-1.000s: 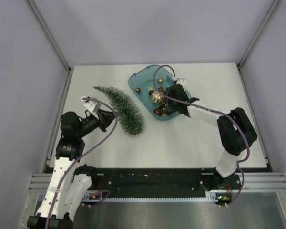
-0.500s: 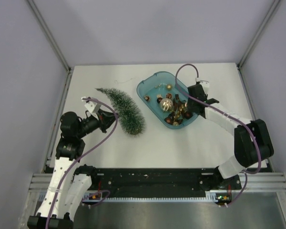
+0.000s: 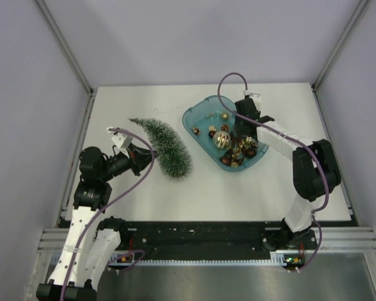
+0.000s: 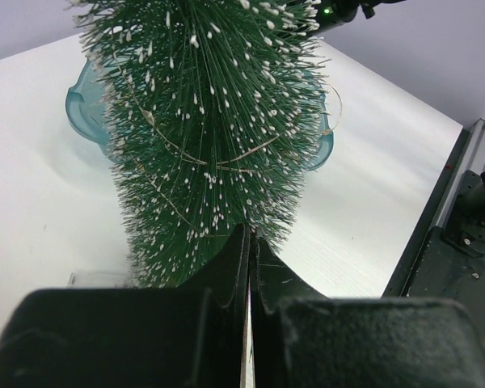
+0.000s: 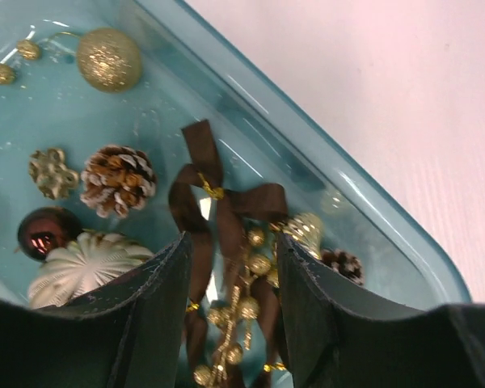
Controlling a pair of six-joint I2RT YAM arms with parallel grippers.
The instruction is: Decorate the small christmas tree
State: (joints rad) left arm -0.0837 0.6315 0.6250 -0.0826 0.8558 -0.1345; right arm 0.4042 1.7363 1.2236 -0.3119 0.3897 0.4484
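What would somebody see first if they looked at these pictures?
Probably the small christmas tree, frosty green, to the left of the teal tray. Next comes the tray's sparkly load: a gold glitter ball, a pinecone and a brown ribbon bow, with the right tool open over the bow.

My white flat surface [image 3: 238,188] carries 2 things. A slim frosted dark green bottle-brush tree [image 3: 167,147] is left of the middle, with its tip toward the far left corner and its wide end toward my near edge. Just right of it, clear of the bristles, a teal rounded plastic tray [image 3: 187,120] rests flat on the far right half. Grey metal rails [image 3: 88,110] border the surface on 2 sides.
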